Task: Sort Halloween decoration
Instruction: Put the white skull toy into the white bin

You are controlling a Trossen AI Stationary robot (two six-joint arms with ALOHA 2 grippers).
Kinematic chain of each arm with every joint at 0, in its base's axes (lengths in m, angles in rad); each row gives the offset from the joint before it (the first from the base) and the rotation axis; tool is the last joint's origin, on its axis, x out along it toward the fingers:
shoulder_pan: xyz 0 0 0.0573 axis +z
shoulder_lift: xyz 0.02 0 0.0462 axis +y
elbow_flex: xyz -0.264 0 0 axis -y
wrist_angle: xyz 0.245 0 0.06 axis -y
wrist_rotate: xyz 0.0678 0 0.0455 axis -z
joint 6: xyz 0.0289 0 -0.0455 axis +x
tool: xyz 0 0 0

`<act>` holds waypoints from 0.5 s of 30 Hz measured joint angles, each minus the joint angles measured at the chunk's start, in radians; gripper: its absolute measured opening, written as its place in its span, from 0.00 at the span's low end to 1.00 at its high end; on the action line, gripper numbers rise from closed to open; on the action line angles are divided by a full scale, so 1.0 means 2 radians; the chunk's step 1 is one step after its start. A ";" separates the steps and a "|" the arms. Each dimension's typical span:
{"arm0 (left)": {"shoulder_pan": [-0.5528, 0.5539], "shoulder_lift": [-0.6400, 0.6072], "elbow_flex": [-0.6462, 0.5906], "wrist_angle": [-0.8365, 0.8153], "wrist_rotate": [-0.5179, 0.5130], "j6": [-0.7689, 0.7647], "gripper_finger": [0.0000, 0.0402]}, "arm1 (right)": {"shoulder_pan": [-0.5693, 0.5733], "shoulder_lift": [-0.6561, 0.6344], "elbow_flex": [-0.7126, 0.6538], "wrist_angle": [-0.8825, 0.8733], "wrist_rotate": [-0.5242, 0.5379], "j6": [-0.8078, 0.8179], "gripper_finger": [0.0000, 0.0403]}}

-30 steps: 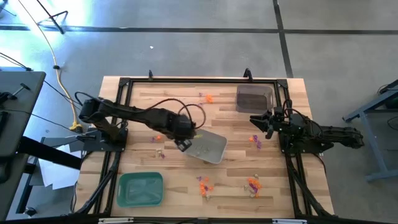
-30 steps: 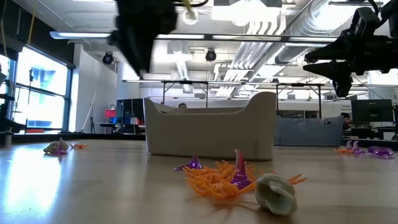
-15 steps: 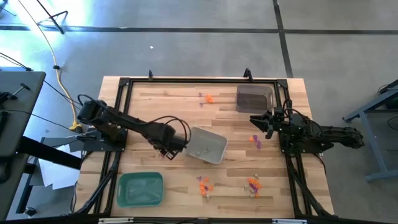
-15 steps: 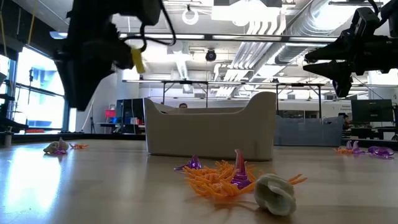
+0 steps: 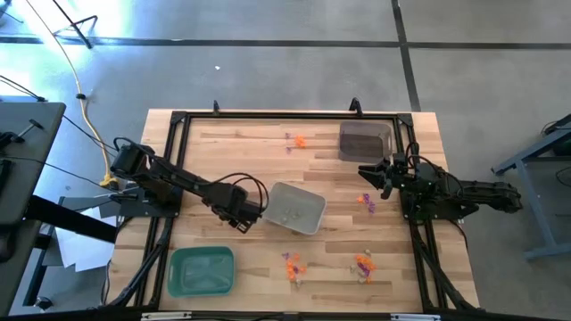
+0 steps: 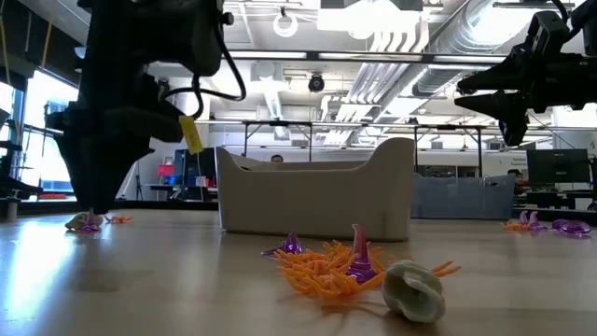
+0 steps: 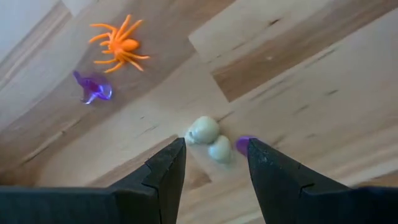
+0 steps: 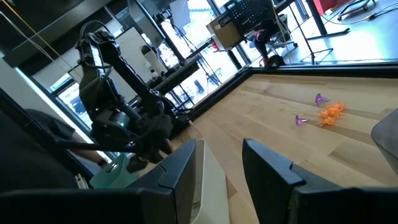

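Observation:
My left gripper (image 5: 239, 219) points down, open, just above the table left of the pale grey tray (image 5: 297, 209). In the left wrist view its fingers (image 7: 169, 163) stand on either side of two pale skull trinkets (image 7: 210, 139), with a purple piece (image 7: 244, 144) by one fingertip. An orange spider (image 7: 120, 45) and a purple trinket (image 7: 93, 89) lie farther off. Other Halloween decoration lies in clusters: orange and purple near the front (image 5: 292, 265) (image 5: 363, 263), orange at the back (image 5: 299, 140), purple at the right (image 5: 366, 201). My right gripper (image 5: 368, 174) waits open, level, at the right.
A green tray (image 5: 202, 271) sits at the near left, and a dark tray (image 5: 364, 141) at the far right. In the low view an orange, purple and pale heap (image 6: 359, 271) lies before the grey tray's wall (image 6: 315, 198). A black frame (image 5: 178, 120) borders the table.
My left gripper has come away from above the grey tray's left edge, moving toward the table's left edge and down to just over the pale trinkets. It has rolled about its own axis on the way. Its fingers stay open.

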 joint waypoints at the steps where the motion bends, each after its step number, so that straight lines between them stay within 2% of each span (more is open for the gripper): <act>1: 0.000 0.000 -0.004 0.004 -0.001 0.000 0.40 | 0.000 0.000 0.000 0.000 0.000 0.000 0.31; 15: 0.000 -0.002 -0.047 0.042 -0.028 -0.012 0.40 | 0.000 0.000 0.000 0.000 0.000 0.000 0.31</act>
